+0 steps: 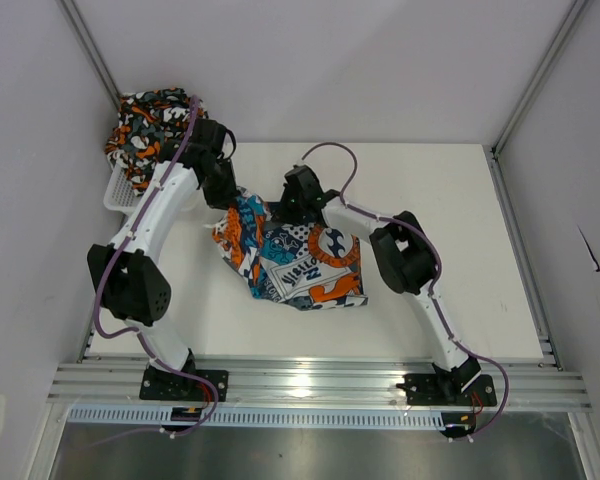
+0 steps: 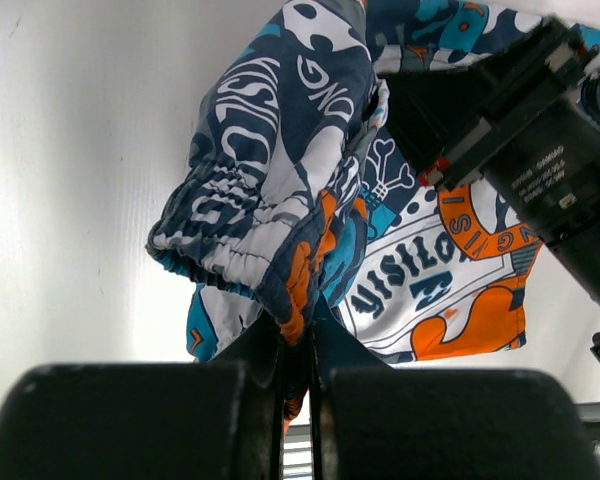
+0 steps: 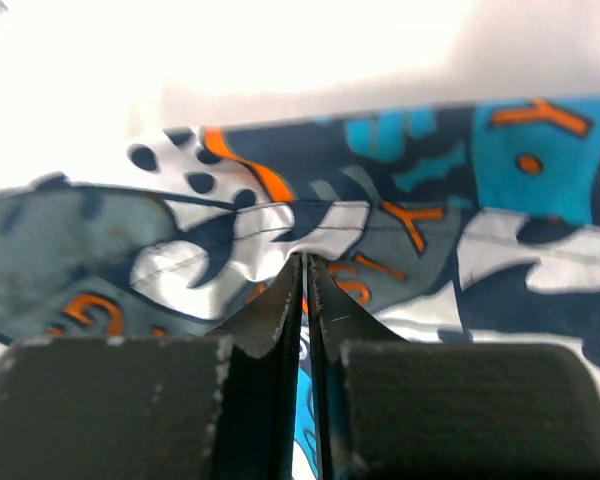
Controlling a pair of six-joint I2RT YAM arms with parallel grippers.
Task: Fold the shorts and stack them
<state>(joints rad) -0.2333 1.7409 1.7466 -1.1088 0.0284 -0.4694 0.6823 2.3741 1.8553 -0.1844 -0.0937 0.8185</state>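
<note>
The teal, orange and white patchwork shorts (image 1: 295, 258) lie mostly spread on the table, with only their left part lifted by my left gripper. My left gripper (image 1: 223, 190) is shut on their waistband edge; in the left wrist view (image 2: 302, 325) the elastic band (image 2: 242, 230) droops from the jaws. My right gripper (image 1: 292, 208) is shut over the same shorts; the right wrist view (image 3: 304, 262) shows cloth (image 3: 280, 225) beneath the tips. The orange, black and white camouflage shorts (image 1: 152, 125) lie heaped in the basket at the far left.
The white mesh basket (image 1: 120, 190) stands at the table's far left corner, beside my left arm. Metal frame posts rise at the back left and back right. An aluminium rail (image 1: 310, 378) runs along the near edge.
</note>
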